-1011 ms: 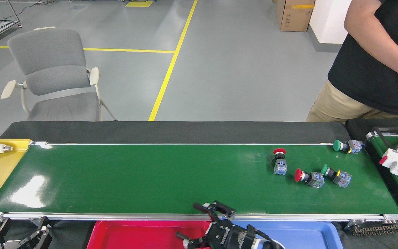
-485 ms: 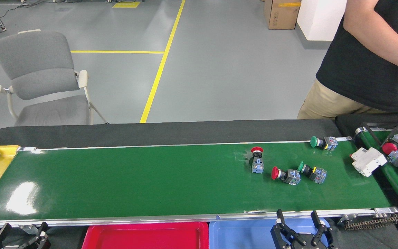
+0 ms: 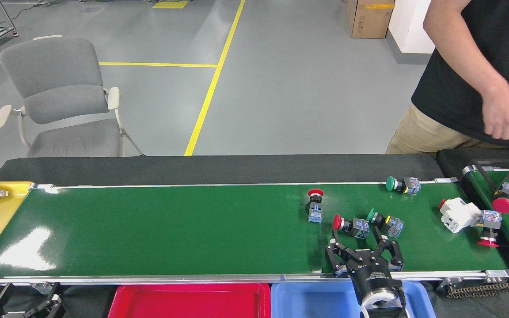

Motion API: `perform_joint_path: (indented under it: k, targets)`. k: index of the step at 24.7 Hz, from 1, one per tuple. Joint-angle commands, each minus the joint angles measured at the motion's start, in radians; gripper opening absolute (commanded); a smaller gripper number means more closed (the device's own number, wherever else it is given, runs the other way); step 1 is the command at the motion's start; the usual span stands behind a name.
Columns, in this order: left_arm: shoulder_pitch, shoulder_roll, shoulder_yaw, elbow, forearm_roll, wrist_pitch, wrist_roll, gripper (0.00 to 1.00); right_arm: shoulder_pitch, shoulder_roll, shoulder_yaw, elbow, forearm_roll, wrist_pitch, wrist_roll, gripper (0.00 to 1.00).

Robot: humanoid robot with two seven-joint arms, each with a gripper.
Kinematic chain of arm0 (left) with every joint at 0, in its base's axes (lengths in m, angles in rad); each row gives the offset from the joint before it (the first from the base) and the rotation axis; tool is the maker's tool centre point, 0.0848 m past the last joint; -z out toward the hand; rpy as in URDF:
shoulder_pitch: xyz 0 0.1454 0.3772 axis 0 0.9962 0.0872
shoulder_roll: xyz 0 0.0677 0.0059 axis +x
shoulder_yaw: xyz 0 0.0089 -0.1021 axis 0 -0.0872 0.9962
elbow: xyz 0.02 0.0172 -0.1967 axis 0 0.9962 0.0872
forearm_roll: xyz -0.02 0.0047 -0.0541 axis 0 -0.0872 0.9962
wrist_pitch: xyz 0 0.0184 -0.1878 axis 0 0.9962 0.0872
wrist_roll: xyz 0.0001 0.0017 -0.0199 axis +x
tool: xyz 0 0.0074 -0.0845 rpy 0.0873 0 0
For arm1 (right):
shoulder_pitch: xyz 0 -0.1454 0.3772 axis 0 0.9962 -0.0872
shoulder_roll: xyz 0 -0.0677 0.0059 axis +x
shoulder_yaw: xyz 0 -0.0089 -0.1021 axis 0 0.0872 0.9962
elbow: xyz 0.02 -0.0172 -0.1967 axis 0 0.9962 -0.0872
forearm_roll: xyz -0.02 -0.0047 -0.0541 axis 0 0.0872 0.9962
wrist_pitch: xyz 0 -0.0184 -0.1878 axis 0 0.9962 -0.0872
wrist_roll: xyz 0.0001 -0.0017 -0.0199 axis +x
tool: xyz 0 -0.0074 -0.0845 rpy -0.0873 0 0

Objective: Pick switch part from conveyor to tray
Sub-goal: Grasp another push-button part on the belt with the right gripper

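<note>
A grey factory floor with yellow lines lies beyond the conveyor (image 3: 170, 229), whose green belt spans the scene. Near its front rail sit a red tray (image 3: 188, 300) and a blue tray (image 3: 312, 302). The right pincer (image 3: 364, 247) hovers spread wide and empty over the belt, just near of a red-capped switch part (image 3: 351, 225). The left pincer (image 3: 20, 302), at the near left corner, looks open, holding nothing.

— What carries the parts?
— The conveyor (image 3: 170, 229), a long green belt.
— What lies on it?
— Toward its right end, two red switches (image 3: 315, 204) (image 3: 350, 224), two green switches (image 3: 385, 221) (image 3: 402, 184), and a white part (image 3: 457, 214) touching another red switch (image 3: 488, 227).
</note>
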Motion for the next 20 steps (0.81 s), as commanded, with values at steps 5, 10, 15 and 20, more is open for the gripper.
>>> perform_joint_path:
  k: [5, 10, 15, 20]
  targets:
    - [-0.029, 0.014, -0.007, -0.005, -0.003, 0.003, 0.003, 1.0, -0.09, 0.012, 0.046, 0.077, 0.002, 0.006, 0.001, 0.99]
    - [-0.035, 0.014, -0.015, -0.005, -0.003, 0.003, 0.003, 1.0, -0.161, 0.049, 0.087, 0.174, 0.002, 0.01, 0.002, 0.88]
    - [-0.036, 0.016, -0.015, -0.003, -0.003, 0.003, 0.003, 1.0, -0.168, 0.046, 0.129, 0.179, 0.002, 0.009, 0.039, 0.32]
    - [-0.035, 0.022, -0.015, -0.003, -0.003, 0.003, 0.003, 1.0, -0.167, 0.046, 0.134, 0.16, 0.0, 0.0, 0.041, 0.1]
